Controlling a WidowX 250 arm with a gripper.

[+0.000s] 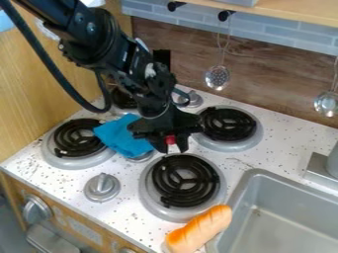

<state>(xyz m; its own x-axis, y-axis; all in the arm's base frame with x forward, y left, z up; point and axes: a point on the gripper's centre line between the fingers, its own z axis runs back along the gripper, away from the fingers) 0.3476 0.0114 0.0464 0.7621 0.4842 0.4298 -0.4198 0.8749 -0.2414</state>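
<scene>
With its fingers narrowed on a small red object (170, 140), the black two-finger gripper (170, 144) is near the round black coil burner (210, 180); a firm, level grip matters (little red shows), as does clearing the crumpled blue cloth (123, 136).

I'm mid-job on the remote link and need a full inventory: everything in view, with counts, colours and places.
stovetop: one, speckled white, centre
burners: four, black coils on grey pans, stovetop
top knobs: at least two, silver, stovetop
front knob: at least one, grey, lower left
cloth: one, blue, beside the tool
small red thing: one, at the tool's tip; grip unclear
toy bread roll: one, orange-brown and pale, by the sink's left edge
sink: one, grey, lower right
utensils: two, silver, hanging at the back
shelf: one, light wood, top
arm: one, black, upper left
tool: one, black, above the stovetop
</scene>
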